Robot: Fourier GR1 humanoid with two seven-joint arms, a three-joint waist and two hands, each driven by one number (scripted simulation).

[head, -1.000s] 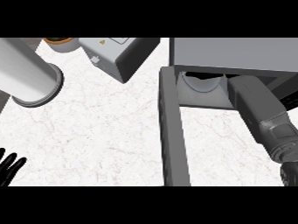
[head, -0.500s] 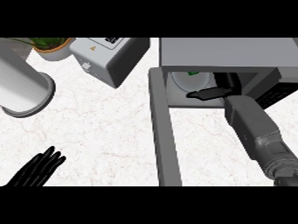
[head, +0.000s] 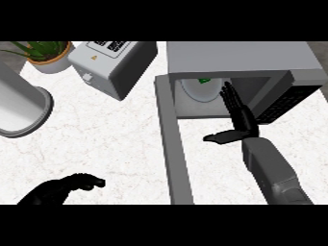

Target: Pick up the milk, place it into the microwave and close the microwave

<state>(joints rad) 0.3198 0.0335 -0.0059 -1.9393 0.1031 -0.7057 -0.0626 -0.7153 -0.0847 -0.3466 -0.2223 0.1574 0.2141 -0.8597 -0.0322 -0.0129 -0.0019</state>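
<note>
The milk (head: 203, 88), green, sits inside the microwave (head: 241, 56) at the left of the cavity. The right hand (head: 239, 115) is at the opening with its fingers straight and its thumb spread towards 9 o'clock. It holds nothing, and its fingertips are just beside the milk at about 3 o'clock from it; whether they touch I can't tell. The door (head: 175, 144) stands open, running towards 6 o'clock. On the counter (head: 117, 139), at 7 o'clock, the left hand (head: 63, 188) is curled on nothing. A toaster (head: 113, 65), a plant (head: 45, 52) and a white cylinder (head: 10, 103) stand at 10 o'clock.
</note>
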